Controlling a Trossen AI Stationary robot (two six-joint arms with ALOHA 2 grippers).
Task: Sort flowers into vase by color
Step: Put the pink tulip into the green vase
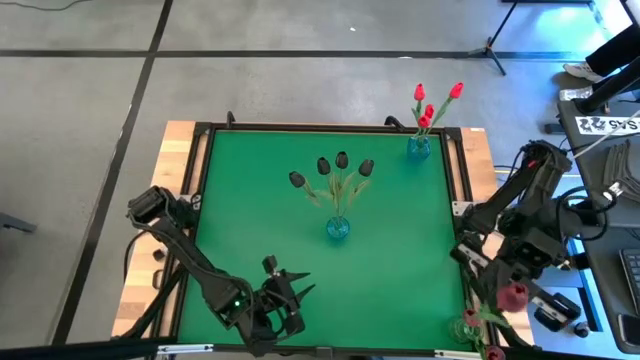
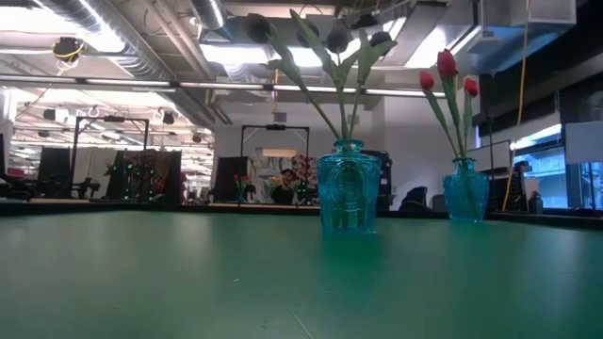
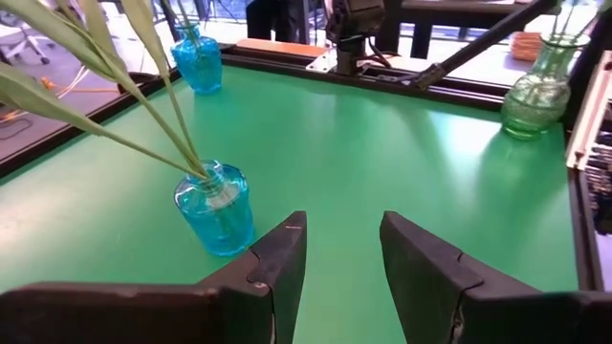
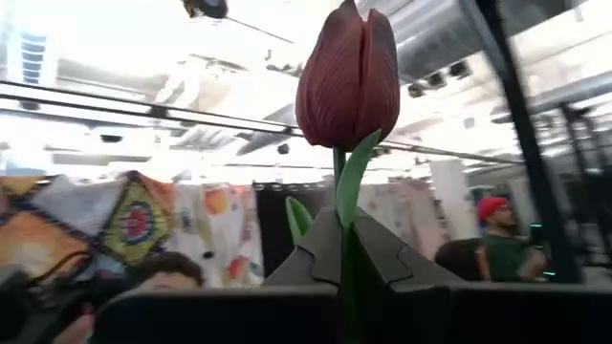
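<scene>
**Right gripper clamped on maroon tulip, left idle**

The right wrist view alone showed the grip: the right gripper [image 4: 339, 250] pinched shut on the green stem of a maroon tulip [image 4: 348, 75], head upright above the fingers. High view placed that gripper [image 1: 497, 290] off the desk's [image 1: 400, 250] right near corner, tulip head [image 1: 514, 295] just beside it.

The left wrist view showed the left gripper [image 3: 342, 250] partly open, holding nothing, over the near part of the desk. It also caught a green glass vase [image 3: 537, 88] at the desk's right edge; in the high view that vase [image 1: 468, 326] was half hidden.

Low view showed no arms, only two vases.

Counts:
- Blue vases: 2. Centre vase [image 1: 338, 228] held 4 near-black tulips [image 1: 342, 160]; far vase [image 1: 419, 147] held 4 red tulips [image 1: 421, 94].
- Green vase: 1.
- Maroon tulip in the gripper: 1.
</scene>
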